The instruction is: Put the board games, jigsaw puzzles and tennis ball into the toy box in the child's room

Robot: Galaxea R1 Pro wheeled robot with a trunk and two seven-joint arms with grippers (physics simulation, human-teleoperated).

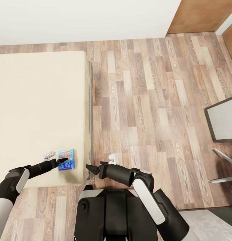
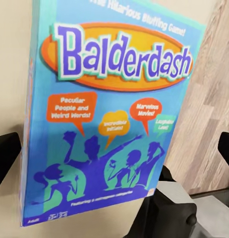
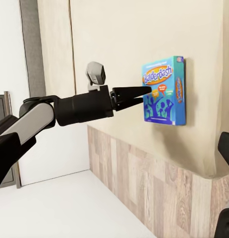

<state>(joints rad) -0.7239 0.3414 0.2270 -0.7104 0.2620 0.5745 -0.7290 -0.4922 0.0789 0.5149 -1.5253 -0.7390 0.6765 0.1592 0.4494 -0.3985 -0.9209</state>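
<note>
Balderdash board game (image 1: 66, 159) lies flat on the bed (image 1: 35, 110), near the mattress's corner closest to me, just beside the grey padded edge. One box visible on the bed; a second is not in these pictures.

Left gripper (image 1: 63, 161) hangs over the box. In the left wrist view its two fingers (image 2: 6, 153) stand wide apart on either side of the lid (image 2: 109, 109), so jaws apart, nothing clamped. From the right wrist view the tips look drawn to a narrow point over the box (image 3: 164, 90); I go by the wrist camera.

Right gripper (image 1: 90, 167) hovers off the bed's edge over the wood floor (image 1: 146, 100). Jaws: open.

Progress, my reading: early. This game is not yet lifted, and the toy box, puzzles and ball are elsewhere. A grey-topped counter corner (image 1: 224, 122) shows at my right. Everything is left: grasp, carry, deposit, then the remaining toys.
</note>
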